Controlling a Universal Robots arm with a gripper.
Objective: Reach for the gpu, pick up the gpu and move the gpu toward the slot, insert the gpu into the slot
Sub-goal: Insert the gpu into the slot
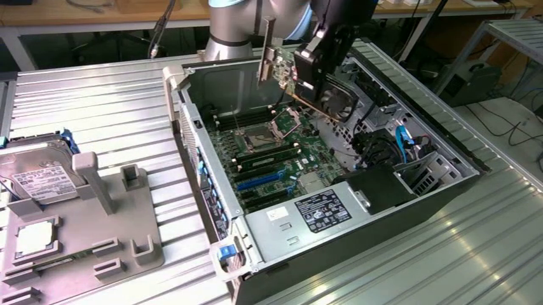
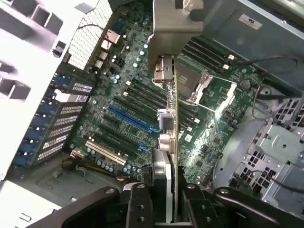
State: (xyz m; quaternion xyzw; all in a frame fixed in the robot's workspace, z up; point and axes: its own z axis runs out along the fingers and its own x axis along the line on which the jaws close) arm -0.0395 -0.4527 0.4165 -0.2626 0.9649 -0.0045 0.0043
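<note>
While the gripper [image 1: 316, 57] is clamped on the gpu [image 1: 297, 79], the card hangs in the air above the open computer case [image 1: 191, 127], its silver bracket at the ten o'clock end. In the exterior view, the blue slot [image 1: 259, 181] lies well below on the green board [image 1: 297, 149], between six and seven o'clock from the card. The card's long axis looks skewed against the slot's, not parallel.

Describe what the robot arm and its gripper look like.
The arm is a silver-grey tube with rounded cylindrical joints. The gripper is matte black, with two blocky fingers that show round screw holes.
</note>
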